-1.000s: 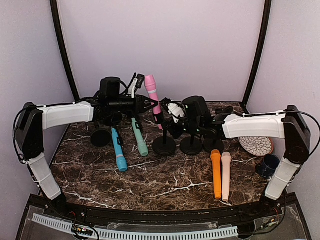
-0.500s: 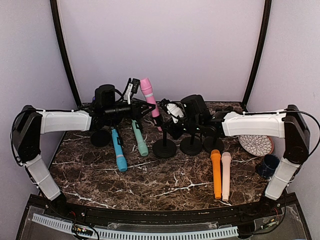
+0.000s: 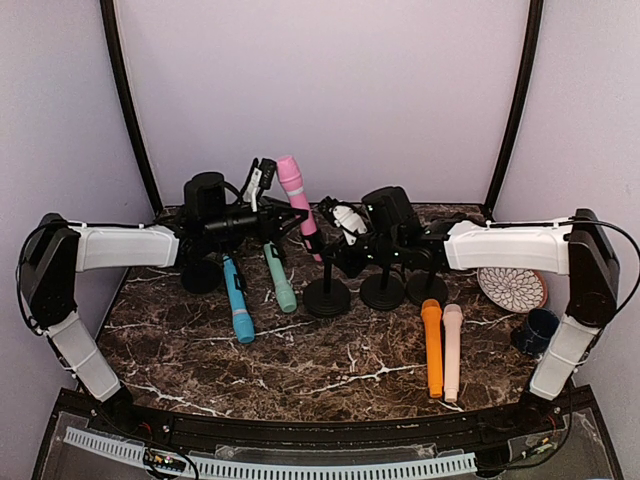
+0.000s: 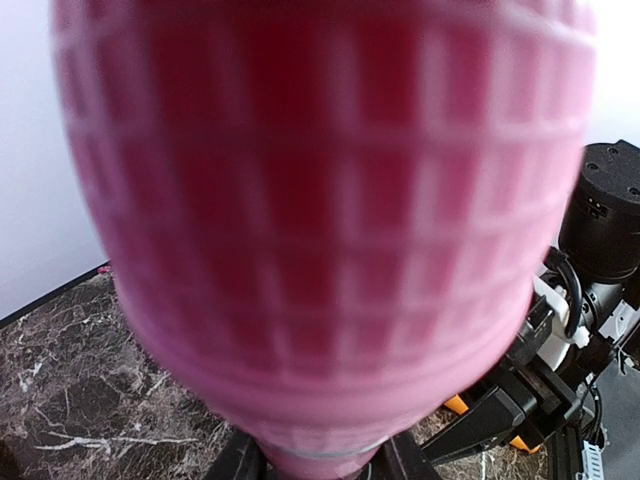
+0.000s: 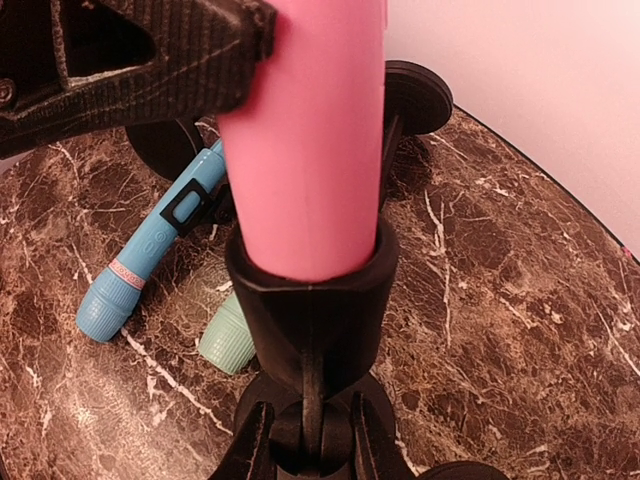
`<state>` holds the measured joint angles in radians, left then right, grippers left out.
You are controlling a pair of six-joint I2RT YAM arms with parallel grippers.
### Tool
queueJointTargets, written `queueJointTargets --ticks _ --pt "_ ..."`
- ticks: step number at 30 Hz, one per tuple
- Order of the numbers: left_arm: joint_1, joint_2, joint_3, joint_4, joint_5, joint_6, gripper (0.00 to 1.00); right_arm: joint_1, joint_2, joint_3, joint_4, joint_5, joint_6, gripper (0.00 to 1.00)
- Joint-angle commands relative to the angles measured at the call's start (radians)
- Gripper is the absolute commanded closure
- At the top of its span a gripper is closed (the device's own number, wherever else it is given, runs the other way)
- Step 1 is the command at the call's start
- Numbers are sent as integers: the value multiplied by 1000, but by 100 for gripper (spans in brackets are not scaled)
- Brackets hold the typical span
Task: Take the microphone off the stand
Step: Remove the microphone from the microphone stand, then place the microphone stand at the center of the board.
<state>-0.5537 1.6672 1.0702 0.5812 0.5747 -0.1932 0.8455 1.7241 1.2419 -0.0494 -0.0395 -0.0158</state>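
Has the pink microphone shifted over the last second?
Yes. The pink microphone has tipped leftward; its head now sits farther left relative to the unmoved teal microphone.

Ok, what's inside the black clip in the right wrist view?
The pink microphone has its handle in the clip. Its lower end is covered by the clip's wall, so how deep it sits cannot be seen.

We note a tabletop [image 3: 330, 375] in a dark brown marble pattern with white veins. Its curved near edge carries a black rim [image 3: 330, 425], with a white slotted strip [image 3: 300, 468] below it. The back wall [image 3: 330, 90], left wall [image 3: 50, 120] and right wall [image 3: 590, 120] are plain pale lilac. In the rear corners the left strut [image 3: 130, 100] and right strut [image 3: 514, 100], both black, lean outward as they rise. Light is soft and even.
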Motion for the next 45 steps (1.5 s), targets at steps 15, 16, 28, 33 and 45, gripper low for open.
queueJointTargets --ticks 15,16,28,33,45 --pt "76 -5 289 -278 -87 -229 100 -79 -21 -117 -57 207 -49 100" --pt "76 -8 283 -271 -85 -224 100 -80 -18 -114 -60 207 -45 100" --pt "76 -92 108 -28 -12 -92 100 -82 8 -50 -116 236 16 100" --pt "75 -136 25 88 37 -70 100 -85 17 -42 -100 211 54 100" --pt "71 -181 -55 56 13 -86 100 -85 58 -64 41 167 109 100"
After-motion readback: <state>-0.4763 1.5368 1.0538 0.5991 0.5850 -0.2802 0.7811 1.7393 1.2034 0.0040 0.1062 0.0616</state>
